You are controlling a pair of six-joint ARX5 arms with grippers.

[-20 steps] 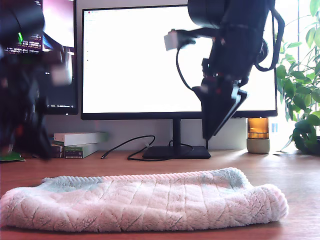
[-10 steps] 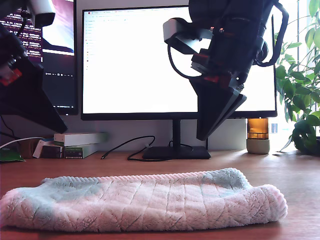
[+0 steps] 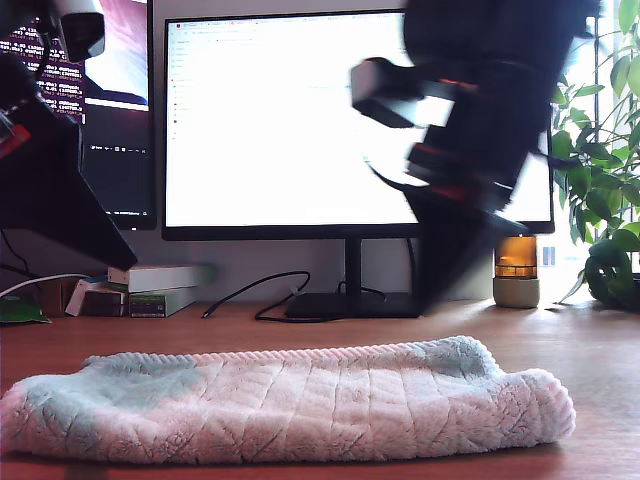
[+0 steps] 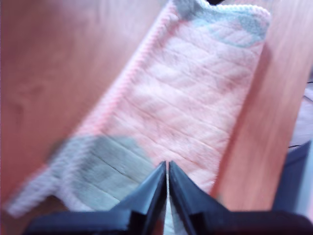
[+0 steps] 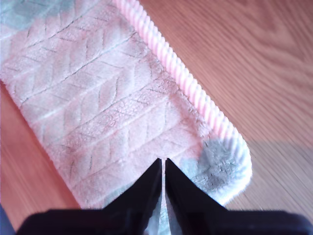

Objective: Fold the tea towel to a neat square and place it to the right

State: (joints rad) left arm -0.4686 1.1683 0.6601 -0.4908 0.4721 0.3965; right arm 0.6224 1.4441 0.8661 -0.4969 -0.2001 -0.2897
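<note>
In the exterior view the towel (image 3: 285,403) lies folded into a long low band on the wooden counter (image 3: 590,350), its long axis running from the view's left to its right. The pile is fluffy, off-white with a pinkish cast, crossed by faint quilted lines, with pale grey-green patches near both ends. A ribbed pink cord runs along its far edge. Its end at the view's right is a rounded fold. Above that end an arm (image 3: 480,140) hangs, dark and blurred by motion; another dark arm (image 3: 50,170) stands at the view's left edge. Neither touches the towel here. Behind them are a white monitor (image 3: 280,120), a darker screen (image 3: 120,100), small boxes (image 3: 155,288), a cable (image 3: 250,293), an amber jar (image 3: 516,270) and a plant (image 3: 610,180).

In the first wrist view, blurred, my first claw (image 4: 167,166) has its two dark tapered tips pressed together, holding nothing, over a grey-green patch at one end of the towel (image 4: 190,93). The band stretches away from the tips along the counter (image 4: 54,63).

In the second wrist view, sharp, my second claw (image 5: 162,162) is likewise closed on nothing, above the towel (image 5: 98,98) near a rounded corner with a grey-green patch. The herringbone quilting and twisted cord show clearly against the wood grain of the counter (image 5: 254,63).
</note>
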